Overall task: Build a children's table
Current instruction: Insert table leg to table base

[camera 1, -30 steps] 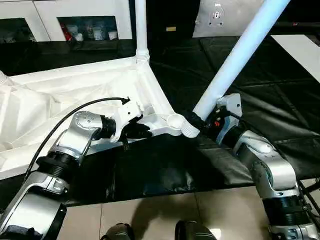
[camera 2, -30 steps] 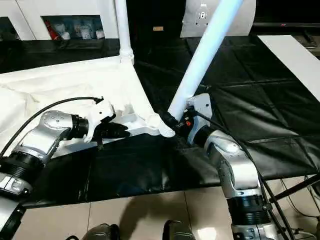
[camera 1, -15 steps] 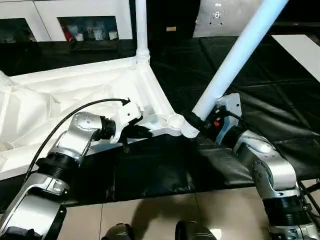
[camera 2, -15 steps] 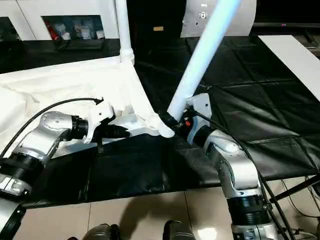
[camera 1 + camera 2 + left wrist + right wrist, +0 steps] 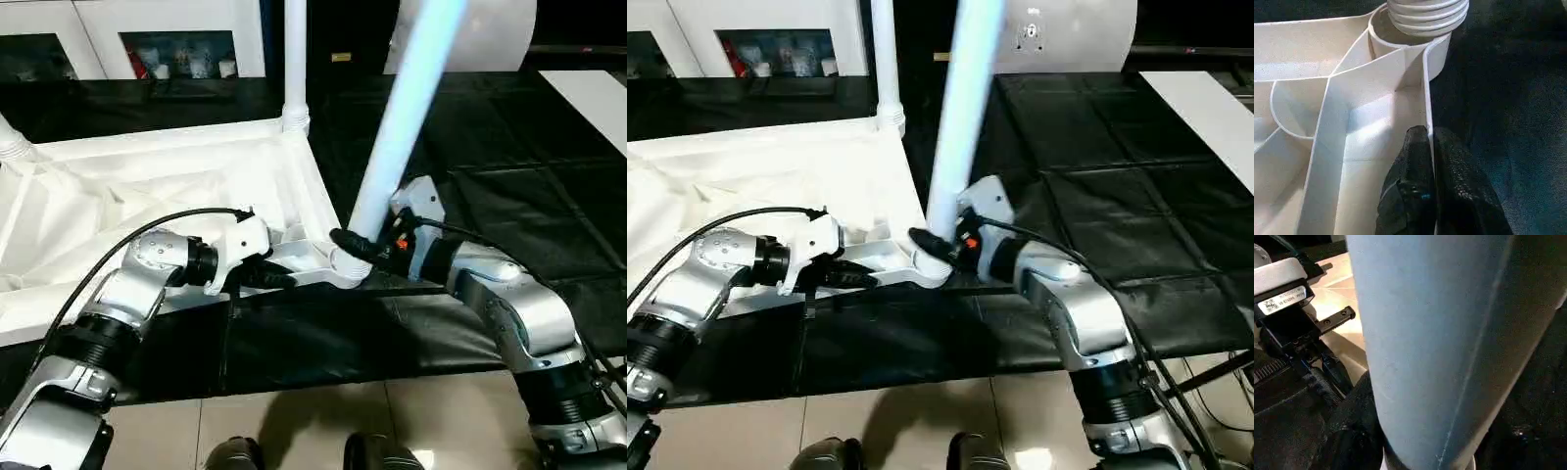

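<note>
The children's table lies upside down, its white ribbed top on the left. One leg stands upright in the far corner, and another leg end shows at the far left. My right gripper is shut on a third leg just above its ribbed end. That ribbed end hangs just above the near corner socket, and the leg leans slightly right. My left gripper is shut on the table top's near rim, a short way from that socket.
Black padded mats cover the floor around the table. White cabinets and a white panel stand at the back, and a white board lies at the far right. Pale tiles and my feet are nearest.
The leg in my right gripper has swung from a strong rightward lean to nearly upright, with its ribbed end moving over the corner socket. My left gripper has stayed closed on the rim. The camera shifted.
</note>
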